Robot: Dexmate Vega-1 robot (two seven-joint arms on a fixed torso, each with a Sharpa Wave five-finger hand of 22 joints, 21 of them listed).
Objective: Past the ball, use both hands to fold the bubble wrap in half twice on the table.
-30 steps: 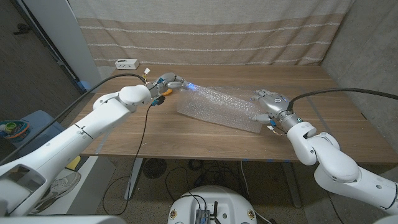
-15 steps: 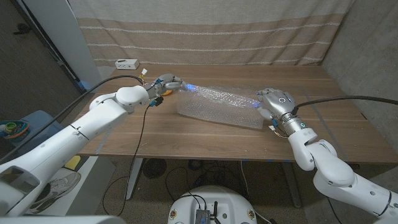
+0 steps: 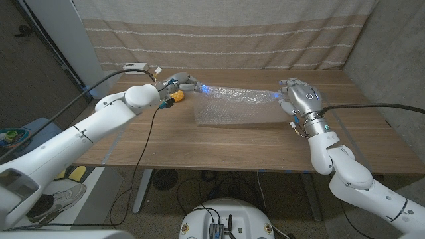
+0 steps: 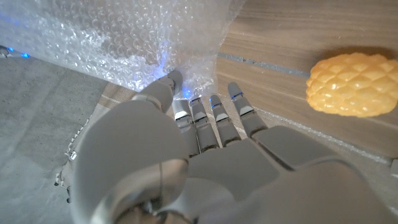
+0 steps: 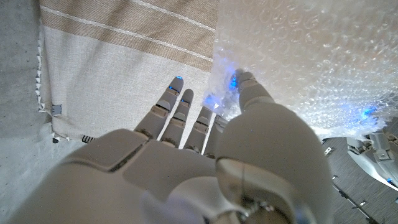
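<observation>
both hands (image 3: 184, 84) (image 3: 295, 93) on bubble wrap (image 3: 234, 106)

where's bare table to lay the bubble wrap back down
Bare wood lies on the table between the bubble wrap and the near edge, and toward the right end past the right hand. It is crowded by the left hand, where the yellow ball sits.

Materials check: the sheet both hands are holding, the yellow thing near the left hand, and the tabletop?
Bubble wrap: clear plastic film, glossy, rows of air cells visible.
Yellow ball: looks like soft rubber or plastic, glossy, scaly embossed surface; can't confirm.
Table: wood or wood-look laminate, grain lines, low sheen.
</observation>
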